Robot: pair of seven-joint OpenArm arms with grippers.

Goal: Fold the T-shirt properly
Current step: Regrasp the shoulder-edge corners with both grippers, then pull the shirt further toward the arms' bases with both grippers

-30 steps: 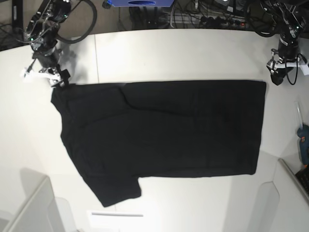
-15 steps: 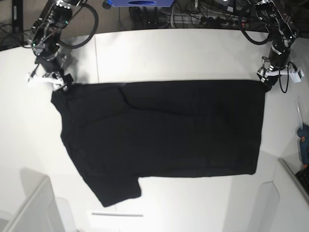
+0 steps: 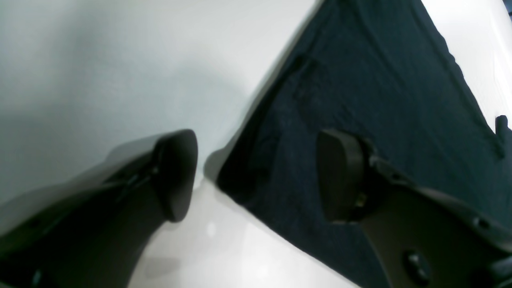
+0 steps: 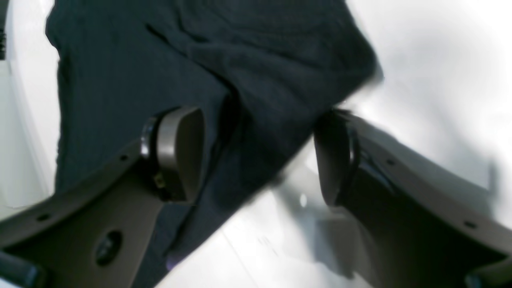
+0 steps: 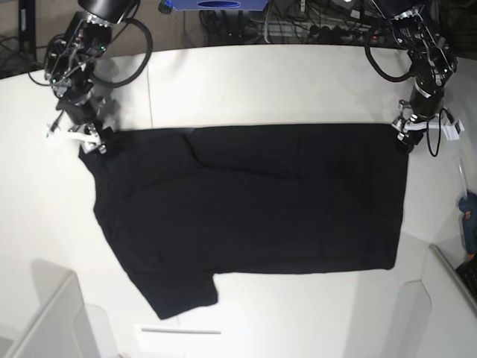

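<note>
Lying flat on the table (image 5: 261,82), the T-shirt (image 5: 253,201) has one corner between each gripper's spread, ungripping fingers: left gripper (image 3: 256,176), right gripper (image 4: 260,154).

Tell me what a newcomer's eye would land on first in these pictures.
The large black cloth T-shirt dominates, spread plain side up across the middle of the white table. Next come the two black grippers at its far corners: the right gripper at the base view's left corner, the left gripper at the opposite corner. Both stand open, straddling the shirt's edge.
</note>
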